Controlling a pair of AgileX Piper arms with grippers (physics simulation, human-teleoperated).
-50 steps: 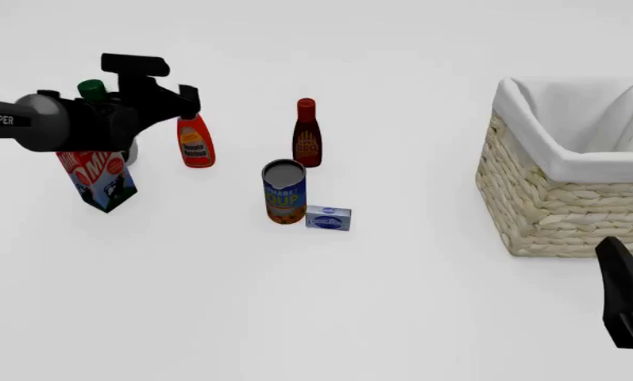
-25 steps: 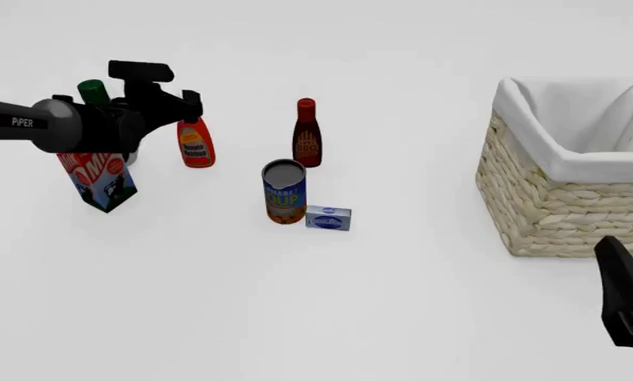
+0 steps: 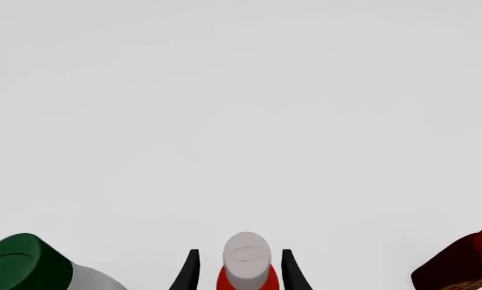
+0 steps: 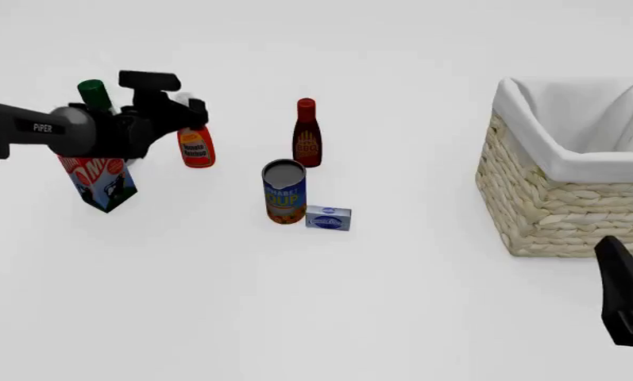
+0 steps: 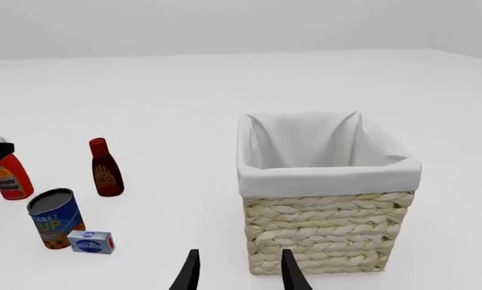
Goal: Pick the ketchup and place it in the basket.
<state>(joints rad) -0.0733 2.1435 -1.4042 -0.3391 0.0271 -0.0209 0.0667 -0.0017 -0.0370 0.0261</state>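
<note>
The ketchup (image 4: 195, 149), an orange-red bottle with a yellow-white label, stands upright at the far left of the table. My left gripper (image 4: 196, 113) is at its top and hides the cap in the front view. In the left wrist view the ketchup's white cap (image 3: 247, 255) sits between the fingertips of the left gripper (image 3: 240, 266), with a small gap on each side, so the gripper is open. The wicker basket (image 4: 566, 165) with white lining stands at the far right and also shows in the right wrist view (image 5: 325, 176). My right gripper (image 5: 240, 270) is open and empty, low near the basket's front (image 4: 623, 298).
A maroon bottle (image 4: 306, 133), a soup can (image 4: 284, 192) and a small blue-white box (image 4: 328, 217) stand mid-table. A milk carton (image 4: 99, 179) and a green-capped white bottle (image 4: 94, 93) stand just left of the ketchup, under my left arm.
My left gripper has moved right and lower, onto the top of the ketchup. The right arm and all objects have stayed still.
</note>
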